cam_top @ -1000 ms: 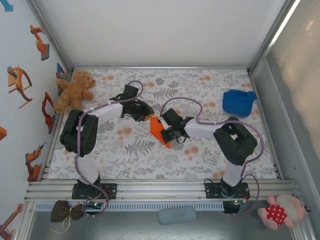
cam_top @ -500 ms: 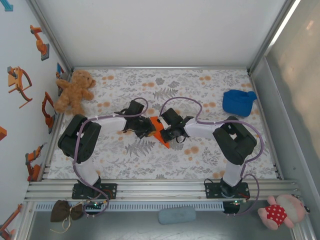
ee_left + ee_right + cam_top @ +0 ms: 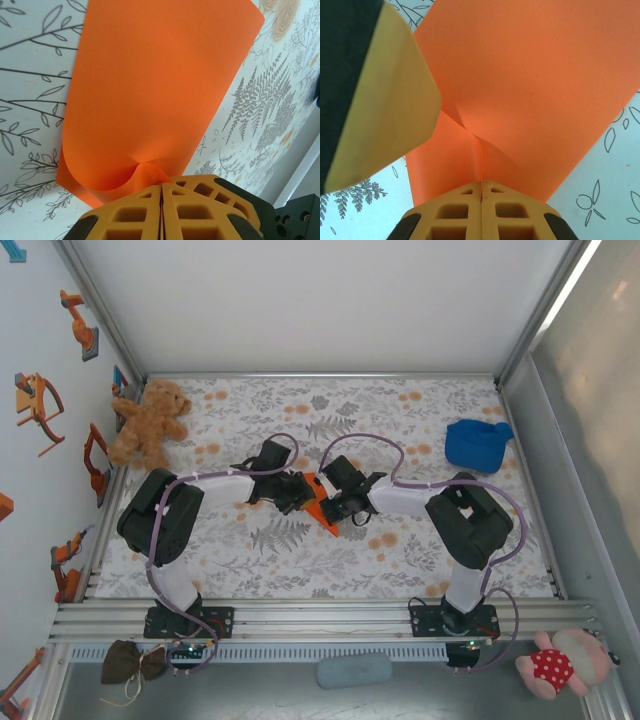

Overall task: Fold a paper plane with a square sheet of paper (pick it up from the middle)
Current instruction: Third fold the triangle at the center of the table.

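1. You can see the orange square sheet of paper in the middle of the flowery table cover, between your two arms. It is bent, not flat.
2. Your left claw is clenched on the paper. Its two orange fingers are pressed together, and the paper puckers and curls right at their tips.
3. Your right claw is clenched on the paper too. Its fingers are pressed together, and a crease runs up the paper from their tips.
4. From above, your two claws are very close together. The left claw is on the left side of the paper and the right claw is on the right side.
5. The teddy bear sits in the far left corner, well away from the paper. The blue cloth lump lies far off on the right.
6. In front of the arm bases you have a small brown bag on the left, a grey-blue pad in the middle and a pink doll in a red spotted dress on the right.
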### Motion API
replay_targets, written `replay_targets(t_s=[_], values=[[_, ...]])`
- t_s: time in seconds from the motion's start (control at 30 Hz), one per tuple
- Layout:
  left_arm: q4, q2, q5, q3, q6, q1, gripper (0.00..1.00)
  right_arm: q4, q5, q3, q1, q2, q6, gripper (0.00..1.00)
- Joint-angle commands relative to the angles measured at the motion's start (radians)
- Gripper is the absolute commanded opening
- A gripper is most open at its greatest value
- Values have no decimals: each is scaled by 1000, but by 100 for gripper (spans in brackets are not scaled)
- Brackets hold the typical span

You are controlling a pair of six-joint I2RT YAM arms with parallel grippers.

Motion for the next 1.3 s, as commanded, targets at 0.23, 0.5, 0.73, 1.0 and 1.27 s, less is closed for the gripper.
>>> replay_targets(t_s=[0.23, 0.5, 0.73, 1.0, 1.27], values=[[-64, 15, -34, -17, 15, -6, 10, -46, 4, 10, -4, 30, 2, 0], [-59, 41, -32, -21, 20, -5, 10, -48, 6, 11, -4, 32, 3, 0], [-67, 55, -41, -19, 28, -4, 10, -49, 7, 10, -4, 32, 6, 0], [-118, 76, -70, -11, 39, -5, 10, -66, 9, 17, -3, 7, 21, 0], [-176, 92, -113, -9, 47, -5, 9, -125, 37, 63, -14, -86, 97, 12]])
